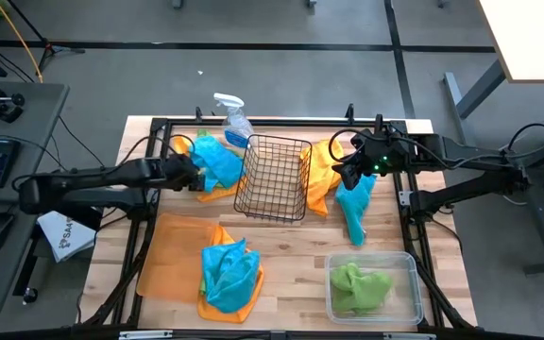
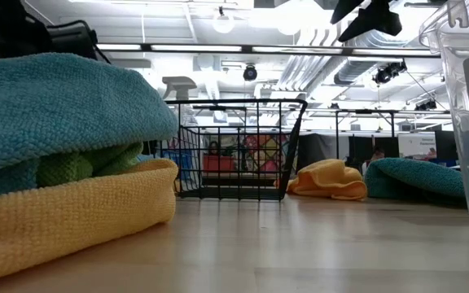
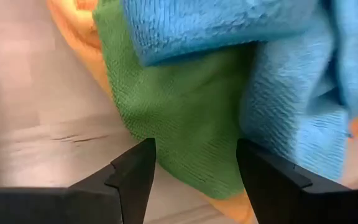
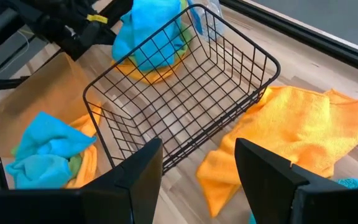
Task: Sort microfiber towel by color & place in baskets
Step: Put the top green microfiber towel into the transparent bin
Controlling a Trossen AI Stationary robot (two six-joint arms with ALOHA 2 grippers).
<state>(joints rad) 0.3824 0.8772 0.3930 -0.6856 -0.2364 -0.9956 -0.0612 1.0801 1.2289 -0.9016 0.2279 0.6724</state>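
My left gripper (image 1: 195,172) is open at the far-left pile of towels: a turquoise one (image 1: 217,161) on an orange one. In the left wrist view its fingers stand either side of a lime green towel's edge (image 3: 185,118), under the turquoise towel (image 3: 241,31). My right gripper (image 1: 352,172) is open and raised, right of the black wire basket (image 1: 274,177), over an orange towel (image 4: 291,130) and a turquoise towel (image 1: 355,212) that lie on the table. The clear tub (image 1: 414,283) holds a green towel (image 1: 359,286). Another towel pile (image 1: 229,276) lies against the orange tray's right edge.
A clear spray bottle (image 1: 234,118) stands at the far edge behind the left pile. A white printed bag (image 1: 64,236) lies off the table's left side. Bare wood shows between the basket and the tub. In the low view the near pile (image 2: 63,163) blocks the left.
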